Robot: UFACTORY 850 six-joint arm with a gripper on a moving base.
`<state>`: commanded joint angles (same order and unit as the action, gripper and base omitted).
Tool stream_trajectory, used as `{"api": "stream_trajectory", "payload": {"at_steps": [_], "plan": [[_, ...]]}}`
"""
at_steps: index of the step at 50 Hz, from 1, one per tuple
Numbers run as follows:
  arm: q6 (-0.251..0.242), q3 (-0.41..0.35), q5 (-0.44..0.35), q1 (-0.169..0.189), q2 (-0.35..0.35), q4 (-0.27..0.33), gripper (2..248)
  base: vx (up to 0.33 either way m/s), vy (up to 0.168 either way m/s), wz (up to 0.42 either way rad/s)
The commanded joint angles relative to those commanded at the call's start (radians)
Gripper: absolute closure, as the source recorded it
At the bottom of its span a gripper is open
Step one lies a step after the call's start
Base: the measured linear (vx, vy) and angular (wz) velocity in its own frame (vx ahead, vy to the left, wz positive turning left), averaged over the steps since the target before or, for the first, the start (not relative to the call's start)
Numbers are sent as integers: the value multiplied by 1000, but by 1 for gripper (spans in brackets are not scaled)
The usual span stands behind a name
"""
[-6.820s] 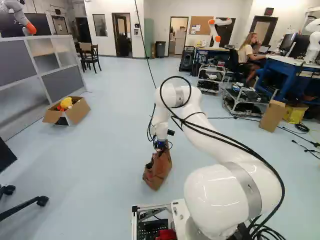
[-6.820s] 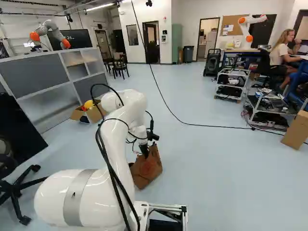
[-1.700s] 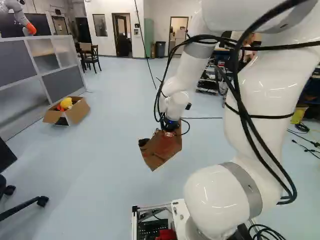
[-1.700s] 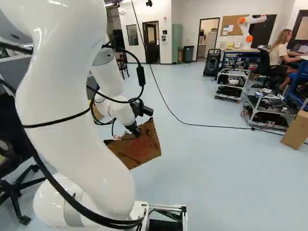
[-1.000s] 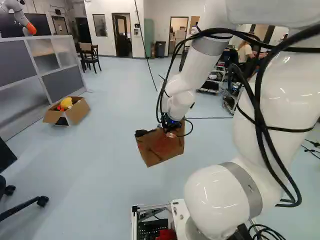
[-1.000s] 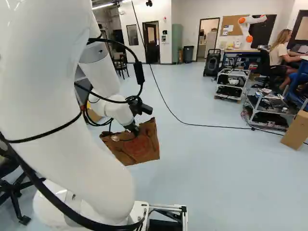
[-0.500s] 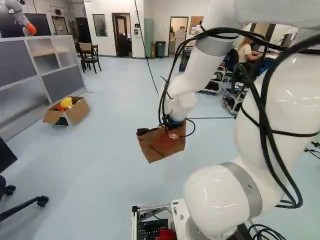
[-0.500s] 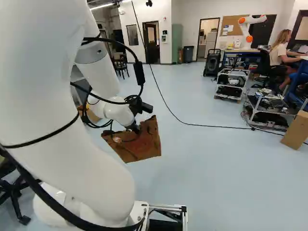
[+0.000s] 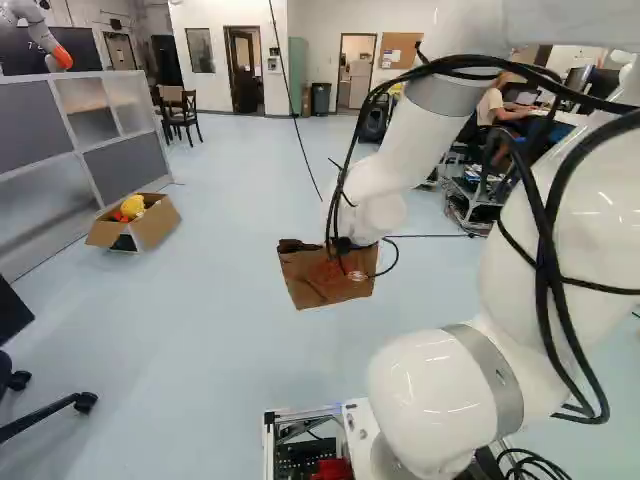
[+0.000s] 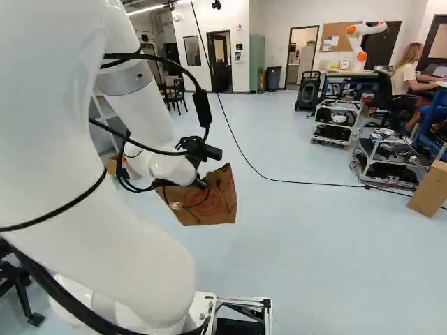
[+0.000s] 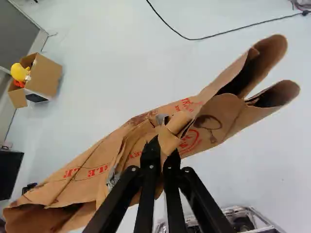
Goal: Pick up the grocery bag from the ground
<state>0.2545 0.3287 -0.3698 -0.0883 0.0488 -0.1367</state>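
My gripper (image 10: 200, 183) hangs from the wrist at the top of the brown paper grocery bag (image 10: 216, 202) in the right base view. The same bag (image 9: 325, 280) is off the floor in the left base view, fairly level, its lower edge over bare floor. In the wrist view both black fingers of the gripper (image 11: 162, 149) pinch a crumpled fold at the middle of the bag (image 11: 92, 167). Paper spreads out to both sides of the fingers, with rolled, gaping folds at its ends. The finger pads are hidden by the paper.
An open cardboard box (image 9: 158, 220) with a yellow toy stands by the grey partition (image 9: 45, 125). A black cable (image 10: 279, 180) crosses the floor beyond the bag. Carts (image 10: 391, 162) and another robot (image 10: 362, 42) are at the right of the right base view.
Since the oldest frames the arm has risen and carried the bag up from floor level, turning it. Over the last second the bag has moved slightly up and levelled. The base has not moved.
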Motion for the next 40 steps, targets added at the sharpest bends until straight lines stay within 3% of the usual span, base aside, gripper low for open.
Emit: {"api": "stream_trajectory", "payload": {"at_steps": [40], "plan": [[-164, -156, -324, 57, 149, 88, 229, 0, 0, 0]]}}
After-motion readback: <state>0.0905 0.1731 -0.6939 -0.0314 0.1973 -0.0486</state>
